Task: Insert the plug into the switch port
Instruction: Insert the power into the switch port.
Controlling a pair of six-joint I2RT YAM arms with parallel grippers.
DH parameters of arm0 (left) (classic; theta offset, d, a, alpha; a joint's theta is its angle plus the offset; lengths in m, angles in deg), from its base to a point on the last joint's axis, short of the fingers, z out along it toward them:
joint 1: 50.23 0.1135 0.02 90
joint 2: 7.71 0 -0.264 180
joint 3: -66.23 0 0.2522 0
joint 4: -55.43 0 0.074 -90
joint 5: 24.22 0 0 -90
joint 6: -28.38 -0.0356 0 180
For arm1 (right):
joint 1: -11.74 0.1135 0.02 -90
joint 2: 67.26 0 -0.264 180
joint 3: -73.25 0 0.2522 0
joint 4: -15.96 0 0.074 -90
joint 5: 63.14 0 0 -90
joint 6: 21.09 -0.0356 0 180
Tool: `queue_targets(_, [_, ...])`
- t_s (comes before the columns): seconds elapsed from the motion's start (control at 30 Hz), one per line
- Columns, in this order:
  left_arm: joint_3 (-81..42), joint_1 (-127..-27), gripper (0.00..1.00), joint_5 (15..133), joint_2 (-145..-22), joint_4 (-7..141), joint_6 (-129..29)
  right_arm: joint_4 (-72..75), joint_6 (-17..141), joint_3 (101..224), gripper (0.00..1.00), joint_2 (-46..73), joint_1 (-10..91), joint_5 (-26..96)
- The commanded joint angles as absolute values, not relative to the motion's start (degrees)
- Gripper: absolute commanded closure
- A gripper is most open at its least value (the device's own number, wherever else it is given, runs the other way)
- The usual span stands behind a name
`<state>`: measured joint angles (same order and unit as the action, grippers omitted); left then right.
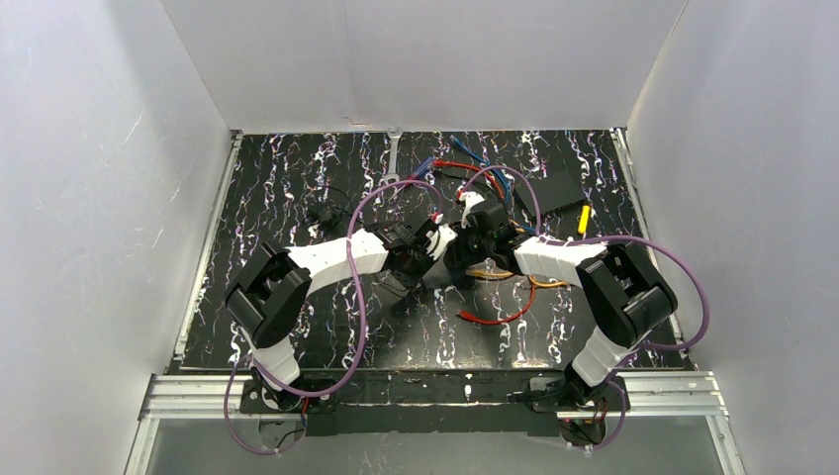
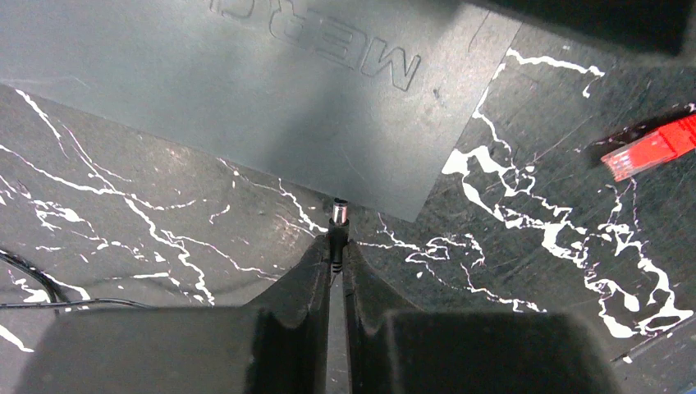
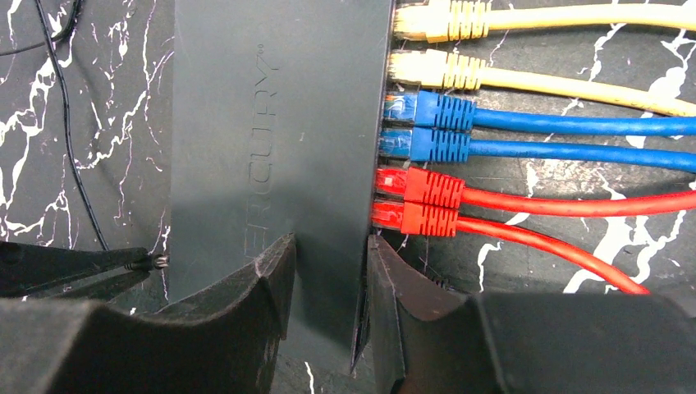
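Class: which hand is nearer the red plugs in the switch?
Right. The right hand sits beside the red plugs; the left hand holds the plug at the switch's opposite edge.

Overhead looks down; wrist views (close) share the switch (image 3: pixel 271 123).

The switch (image 3: pixel 271 139) was smooth, matt, dark grey plastic with lettering moulded into it. Under the switch, the tabletop (image 2: pixel 123 222) was dull black with white marble-like veins, lightly scuffed. The plug (image 2: pixel 339 215) beside the switch had a shiny metal tip and a black plastic collar. The connectors (image 3: pixel 435 111) along the switch's edge were glossy ribbed plastic. The jaws of the left gripper (image 2: pixel 336 246) and right gripper (image 3: pixel 328 263) were matt black plastic, rough-edged.
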<state>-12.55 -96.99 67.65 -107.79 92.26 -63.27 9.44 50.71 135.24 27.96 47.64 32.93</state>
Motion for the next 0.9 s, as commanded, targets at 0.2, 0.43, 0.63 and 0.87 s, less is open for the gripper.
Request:
queue_targets(0.2, [-9.59, -97.37, 1.00, 67.48, -102.93, 98.47, -58.13, 7.64, 50.71, 135.00, 0.56, 29.91, 48.12, 34.93])
queue_targets(0.43, [-6.23, -97.43, 0.93, 66.58, -104.43, 94.42, -58.72, 7.91, 50.62, 134.77, 0.56, 29.85, 48.11, 35.04])
queue_targets(0.63, [-5.30, -98.06, 0.81, 66.57, -105.28, 93.84, -59.73, 8.22, 50.71, 134.67, 0.56, 29.74, 48.05, 34.94])
queue_targets(0.87, [-6.07, -99.22, 0.72, 63.58, -105.90, 95.38, -59.84, 8.44, 50.60, 134.57, 0.56, 29.67, 47.99, 35.20])
